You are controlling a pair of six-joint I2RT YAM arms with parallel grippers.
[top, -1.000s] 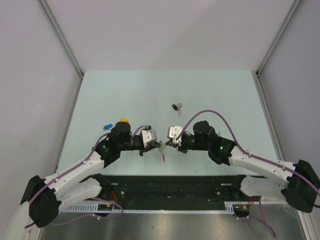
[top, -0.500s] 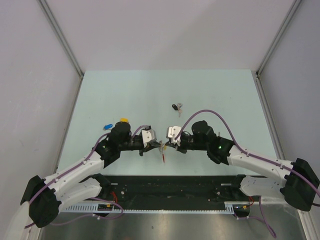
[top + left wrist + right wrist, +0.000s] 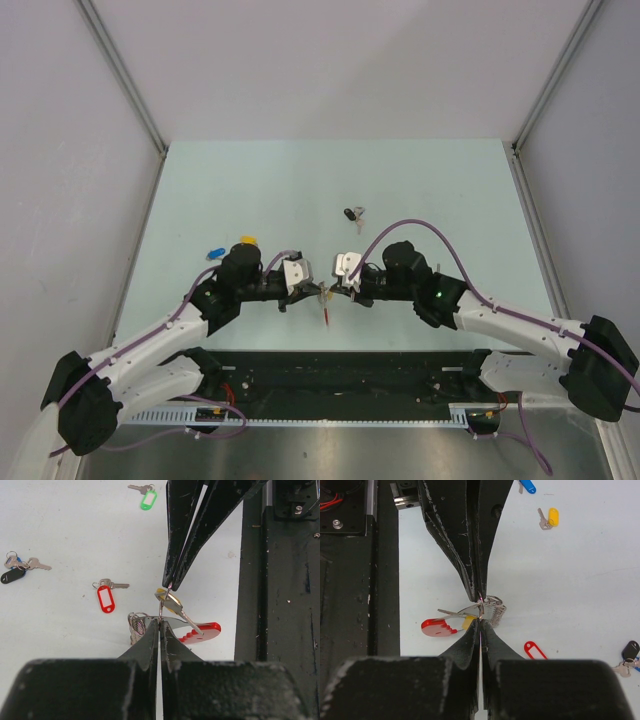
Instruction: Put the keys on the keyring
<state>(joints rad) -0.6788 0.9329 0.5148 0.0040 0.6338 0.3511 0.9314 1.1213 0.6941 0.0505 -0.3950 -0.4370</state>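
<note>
Change: right claw [image 3: 480,622] (gripping yellow-tag key [image 3: 172,604]) barely moved | left claw [image 3: 160,623] pinches keyring [image 3: 201,632]

- Left arm [image 3: 150,345] and right arm [image 3: 510,325]: white shells, black joint housings, a purple cable [image 3: 420,224] trailing along each
- A small green light [image 3: 441,296] glows on the right arm
- Left hand [image 3: 160,623] and right hand [image 3: 480,621]: black tapered fingers, edges scuffed pale
</note>
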